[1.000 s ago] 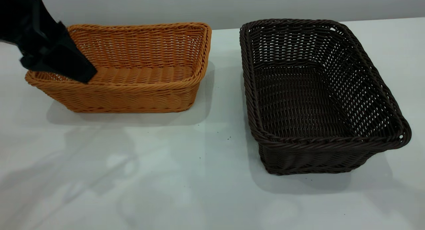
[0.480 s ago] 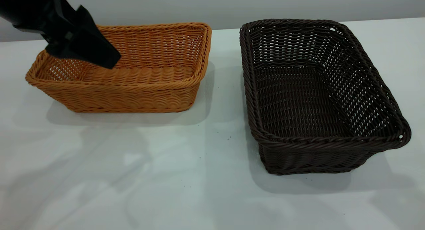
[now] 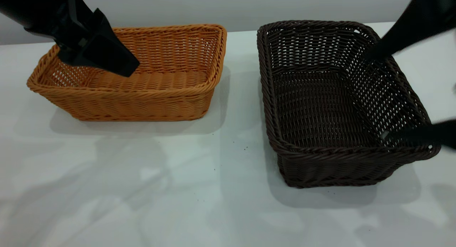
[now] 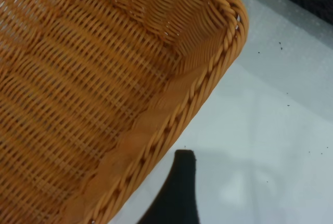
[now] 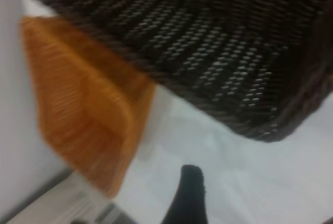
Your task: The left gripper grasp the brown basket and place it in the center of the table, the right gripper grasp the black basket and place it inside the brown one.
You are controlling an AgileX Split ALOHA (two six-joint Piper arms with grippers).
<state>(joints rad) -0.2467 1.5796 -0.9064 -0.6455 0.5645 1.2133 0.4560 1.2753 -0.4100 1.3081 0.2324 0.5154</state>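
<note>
**Operator:** Report the position of the brown basket (image 3: 142, 76) and its relation to the left gripper (image 3: 107, 58).

**Technician:** The brown basket rests on the white table (image 3: 213, 190), well to the left of the black basket (image 3: 338, 104) and toward the rear edge. It is not at table centre. Its long axis runs side to side, roughly at right angles to the black basket's long axis. The left gripper hangs over the brown basket's left half, tip pointing down and inward above the floor of the basket. In the left wrist view one dark finger (image 4: 177, 193) lies outside the braided rim (image 4: 171, 114), with the interior on the other side. The second finger is not seen, so I cannot tell whether the fingers are open or closed. No grip on the rim is evident.

**Operator:** Which arm is nearer the brown basket?

**Technician:** The left arm, clearly. The right gripper (image 3: 402, 79) is at the far right side of the black basket, fingers spread wide: one over the rear right rim, one at the front right corner. It holds nothing.

**Operator:** What does the next move depend on?

**Technician:** In my judgement, on setting the black basket's wall between the right fingers before closing.
</note>
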